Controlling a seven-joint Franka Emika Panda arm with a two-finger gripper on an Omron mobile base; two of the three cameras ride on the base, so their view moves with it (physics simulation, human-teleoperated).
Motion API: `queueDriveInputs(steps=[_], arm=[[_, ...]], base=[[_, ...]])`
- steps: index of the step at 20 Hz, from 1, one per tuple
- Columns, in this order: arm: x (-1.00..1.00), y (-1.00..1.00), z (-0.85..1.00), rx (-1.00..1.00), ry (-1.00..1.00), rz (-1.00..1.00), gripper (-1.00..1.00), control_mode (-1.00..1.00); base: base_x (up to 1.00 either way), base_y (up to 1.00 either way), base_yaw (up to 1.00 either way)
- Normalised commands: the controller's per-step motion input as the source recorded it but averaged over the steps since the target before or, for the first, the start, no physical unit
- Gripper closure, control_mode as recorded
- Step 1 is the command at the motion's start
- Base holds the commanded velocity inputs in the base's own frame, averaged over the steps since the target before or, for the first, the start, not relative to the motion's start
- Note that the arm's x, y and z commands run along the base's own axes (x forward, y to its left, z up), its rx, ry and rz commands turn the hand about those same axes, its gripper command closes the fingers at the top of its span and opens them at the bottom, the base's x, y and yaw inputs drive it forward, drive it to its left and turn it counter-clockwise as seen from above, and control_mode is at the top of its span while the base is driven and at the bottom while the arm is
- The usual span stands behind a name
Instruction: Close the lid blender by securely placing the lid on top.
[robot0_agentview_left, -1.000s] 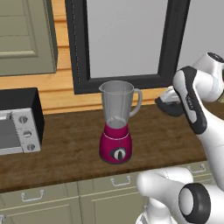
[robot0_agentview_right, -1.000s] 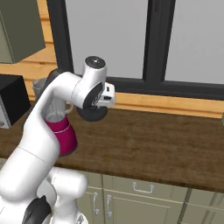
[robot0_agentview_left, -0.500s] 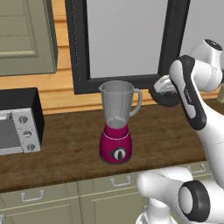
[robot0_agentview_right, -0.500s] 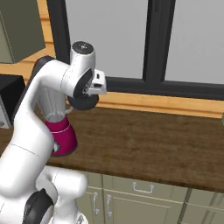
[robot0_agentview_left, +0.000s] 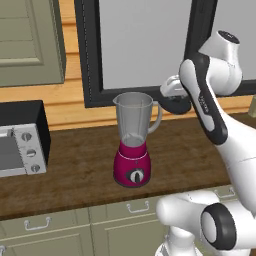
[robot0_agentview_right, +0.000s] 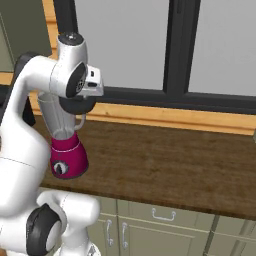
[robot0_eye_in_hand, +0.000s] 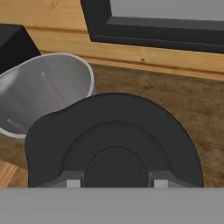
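The blender (robot0_agentview_left: 133, 144) stands on the wooden counter, a magenta base with a dial under a tall clear grey jar with an uncovered mouth. It also shows behind my arm in the right base view (robot0_agentview_right: 66, 156). My gripper (robot0_agentview_left: 174, 98) hangs just right of the jar's handle, at about rim height, shut on the lid (robot0_agentview_left: 176, 106), a flat black disc. In the hand view the lid (robot0_eye_in_hand: 114, 138) sits between my fingertips (robot0_eye_in_hand: 74, 182), with the open jar (robot0_eye_in_hand: 43, 94) to its upper left. The lid (robot0_agentview_right: 75, 106) is apart from the jar.
A black-and-silver toaster oven (robot0_agentview_left: 20, 141) stands at the left end of the counter (robot0_agentview_left: 75, 172). A dark-framed window (robot0_agentview_left: 140, 45) rises behind the blender above a wooden sill. Cabinet drawers (robot0_agentview_right: 165, 215) run below the counter's front edge.
My arm has swung left and slightly up with the lid, from well right of the blender to just beside the jar's handle. The blender has not moved.
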Motion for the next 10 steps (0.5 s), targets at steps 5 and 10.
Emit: queueDriveInputs(steps=[5,10], arm=[[0.00,0.45,0.32,0.00,0.02,0.00,1.00,-1.00],[0.00,0.47,0.25,-0.02,0.03,0.00,1.00,-1.00]], base=[[0.00,0.00,0.00],[0.00,0.00,0.00]])
